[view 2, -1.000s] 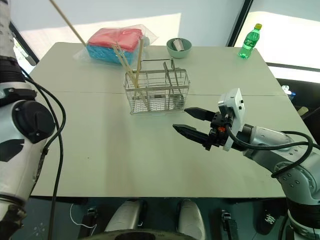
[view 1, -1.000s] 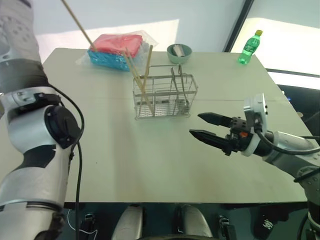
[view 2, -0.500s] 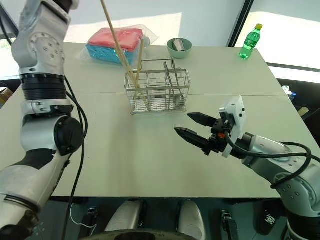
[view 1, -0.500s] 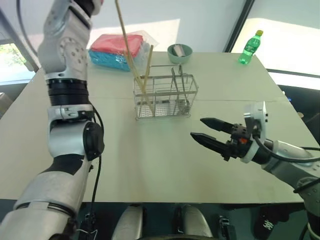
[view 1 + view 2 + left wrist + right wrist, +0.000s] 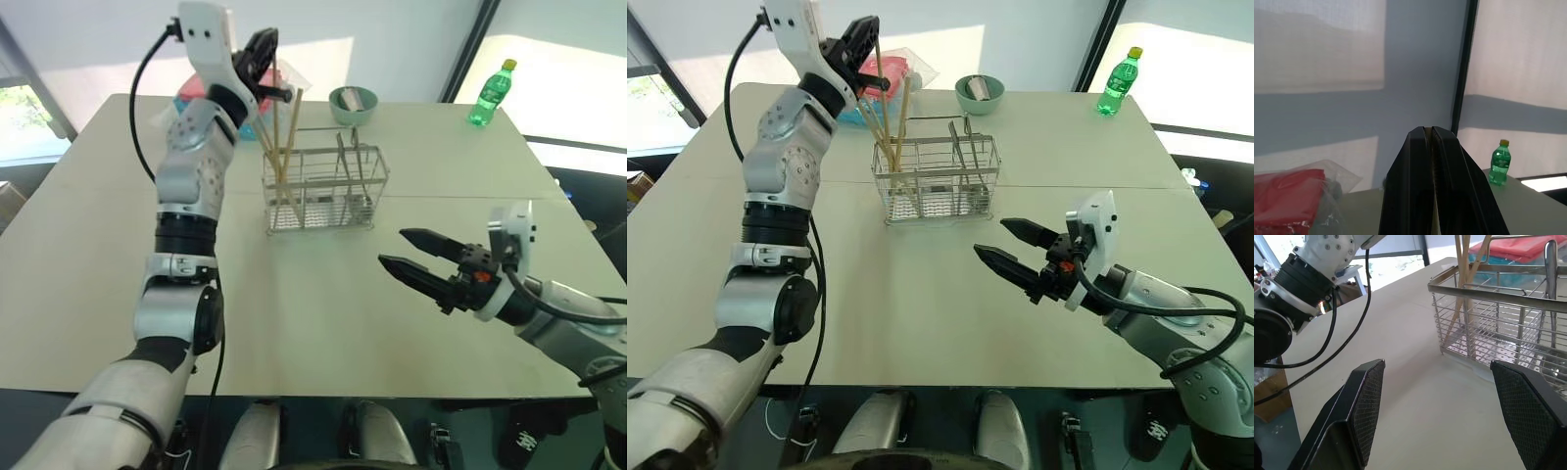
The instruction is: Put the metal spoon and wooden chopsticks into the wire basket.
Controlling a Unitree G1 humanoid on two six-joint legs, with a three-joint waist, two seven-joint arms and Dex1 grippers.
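Risk at the left end: left gripper raised above the table, clenched high on one of the wooden chopsticks, lower end apparently already inside the leftmost compartment of the wire basket, among other sticks leaning there. Letting go with the stick tilted, or off the bottom, likely to send it bouncing out or knocking its neighbours over the rim. Pushing down while clamped likely to drag or tip the light basket. Further right, what looks like the metal spoon standing upright in a right-hand compartment, well apart from both claws. Rightmost, right gripper hovering over bare table near the basket's right end, fingers spread wide, grasping nothing.
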